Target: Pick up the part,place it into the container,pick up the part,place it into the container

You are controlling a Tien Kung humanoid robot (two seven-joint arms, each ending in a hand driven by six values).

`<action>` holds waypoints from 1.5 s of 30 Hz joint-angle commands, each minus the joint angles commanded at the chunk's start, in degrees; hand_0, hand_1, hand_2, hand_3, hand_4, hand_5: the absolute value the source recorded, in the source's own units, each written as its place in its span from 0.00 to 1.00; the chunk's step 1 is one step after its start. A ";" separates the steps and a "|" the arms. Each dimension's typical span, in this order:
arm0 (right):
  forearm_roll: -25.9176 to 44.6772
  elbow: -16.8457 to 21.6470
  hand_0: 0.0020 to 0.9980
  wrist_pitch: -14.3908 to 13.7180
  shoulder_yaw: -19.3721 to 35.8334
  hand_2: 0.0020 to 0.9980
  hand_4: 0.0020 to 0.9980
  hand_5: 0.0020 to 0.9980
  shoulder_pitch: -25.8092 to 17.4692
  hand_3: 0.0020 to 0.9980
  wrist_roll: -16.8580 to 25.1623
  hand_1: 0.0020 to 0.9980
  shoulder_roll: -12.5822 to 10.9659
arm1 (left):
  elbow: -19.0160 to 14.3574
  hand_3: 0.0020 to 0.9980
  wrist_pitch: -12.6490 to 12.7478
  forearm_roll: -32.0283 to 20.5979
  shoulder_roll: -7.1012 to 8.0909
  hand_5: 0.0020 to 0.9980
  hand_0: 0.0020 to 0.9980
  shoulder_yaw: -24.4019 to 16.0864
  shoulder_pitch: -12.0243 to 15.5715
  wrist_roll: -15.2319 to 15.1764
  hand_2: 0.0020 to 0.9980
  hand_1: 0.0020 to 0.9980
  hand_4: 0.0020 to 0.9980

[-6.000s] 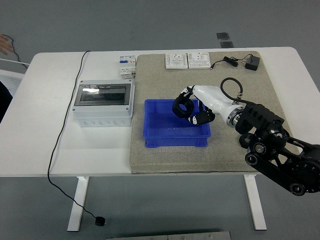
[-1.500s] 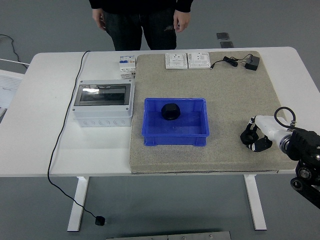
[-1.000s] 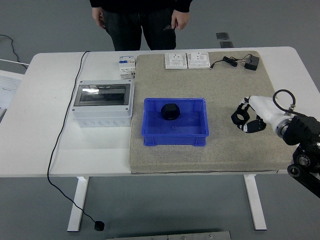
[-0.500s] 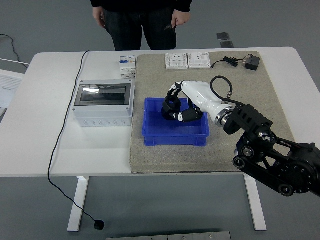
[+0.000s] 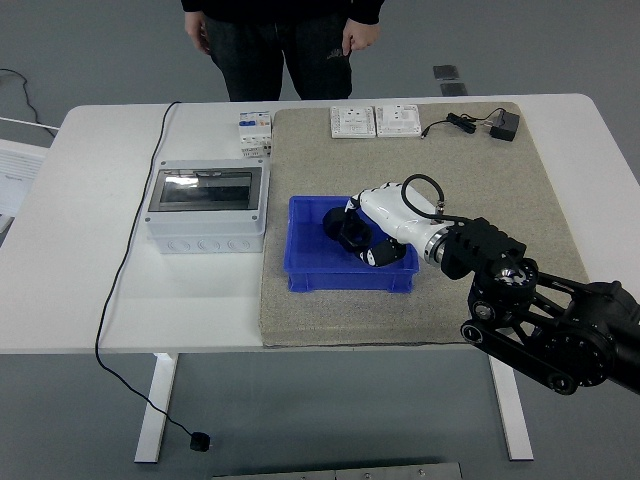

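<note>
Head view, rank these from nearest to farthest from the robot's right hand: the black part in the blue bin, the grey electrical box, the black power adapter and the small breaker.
From the right hand:
1. Black part, in the blue bin, under the hand.
2. Grey electrical box, to the left.
3. Small breaker, far left.
4. Black power adapter, far right.

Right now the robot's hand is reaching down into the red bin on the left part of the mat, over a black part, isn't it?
Not quite: the bin is blue, not red, as the head view shows. The rest holds: the right hand reaches down into it on the left part of the mat, over the black part.
</note>
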 joint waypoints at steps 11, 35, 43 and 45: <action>0.28 0.09 0.86 0.29 0.76 0.80 0.86 0.25 -0.52 0.76 -0.53 0.78 -0.32 | 0.00 0.58 0.09 -0.02 0.01 0.41 0.73 0.13 0.02 -0.04 0.70 0.63 0.58; 28.47 -1.80 0.43 -24.34 26.10 0.62 0.75 0.34 -22.54 0.61 20.99 0.38 -4.61 | 0.00 0.57 0.37 -0.13 -0.81 0.40 0.73 0.06 0.34 -0.15 0.70 0.63 0.58; 44.73 -5.68 0.39 -25.43 28.89 0.61 0.74 0.35 -27.83 0.60 31.40 0.35 -0.90 | 0.00 0.57 0.28 0.65 -1.05 0.40 0.73 -0.25 0.33 -0.17 0.70 0.63 0.58; 48.61 -6.06 0.39 -25.29 28.68 0.61 0.74 0.35 -27.98 0.60 32.87 0.35 -0.72 | 0.00 0.57 0.28 0.66 -1.09 0.40 0.73 -0.28 0.33 -0.21 0.70 0.63 0.58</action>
